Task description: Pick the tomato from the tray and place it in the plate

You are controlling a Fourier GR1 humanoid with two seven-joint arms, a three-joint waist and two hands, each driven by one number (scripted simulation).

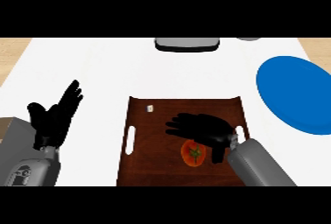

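Note:
A red-orange tomato (193, 154) with a green stem lies on the dark brown wooden tray (155, 144), towards its near right part. My right hand (202, 127) hovers over the tray just beyond the tomato, palm down, fingers spread and pointing left, thumb reaching down beside the fruit; it holds nothing. The blue plate (294, 92) sits at the right edge of the white counter, partly cut off by the view. My left hand (55, 117) rests open at the left, fingers up, off the tray.
A small white tag (150, 107) lies at the tray's far left corner. A grey and black appliance (186, 43) stands at the counter's far edge. A grey object (249, 39) shows at the far right. White handle slots (131, 141) mark the tray's sides.

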